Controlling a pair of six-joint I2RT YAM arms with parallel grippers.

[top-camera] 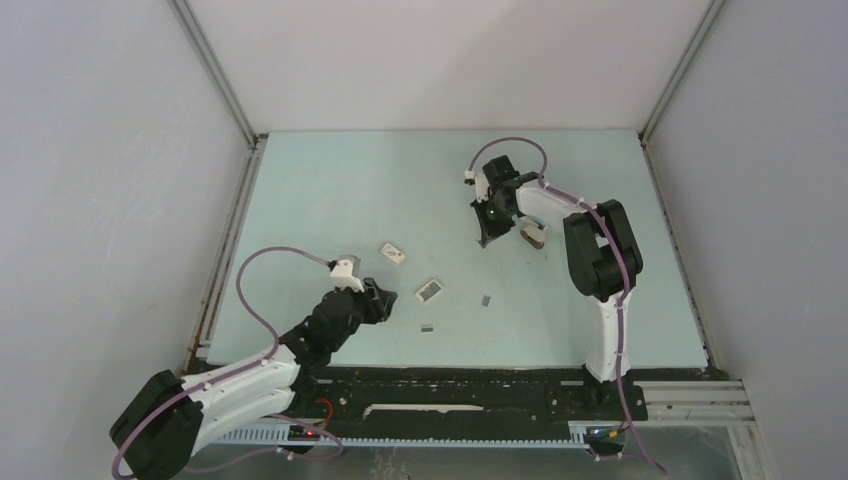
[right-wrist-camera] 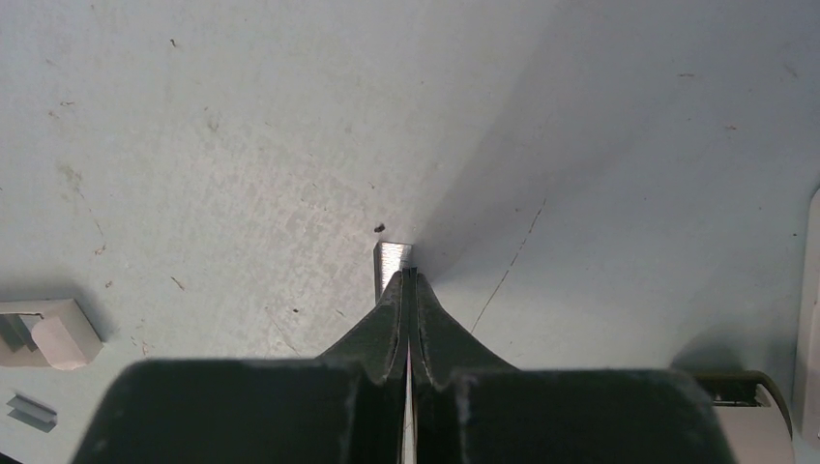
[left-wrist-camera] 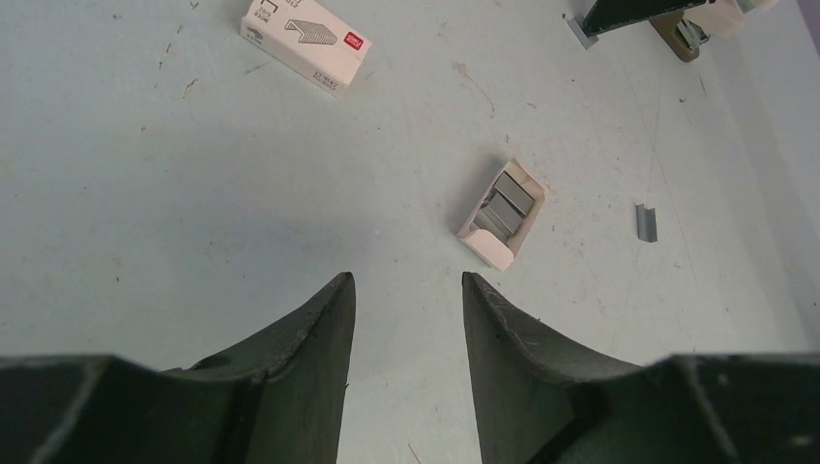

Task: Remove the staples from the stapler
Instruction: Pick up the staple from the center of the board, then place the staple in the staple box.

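A short shiny strip of staples (right-wrist-camera: 391, 261) lies on the table right at the tips of my right gripper (right-wrist-camera: 407, 274), partly behind its left finger. That gripper is shut; I cannot tell whether it pinches the strip. From above, the right gripper (top-camera: 487, 238) points down at the table at the back right. A brown-and-white thing at the bottom right of the right wrist view looks like the stapler (right-wrist-camera: 812, 290). My left gripper (left-wrist-camera: 407, 280) hovers open and empty over bare table, short of the open box.
An open white box of staples (left-wrist-camera: 503, 213) and a closed labelled box (left-wrist-camera: 305, 39) lie mid-table. Loose grey strips (top-camera: 486, 299) (top-camera: 427, 327) lie nearer the front. A squat brown-and-white item (top-camera: 533, 234) sits beside the right arm.
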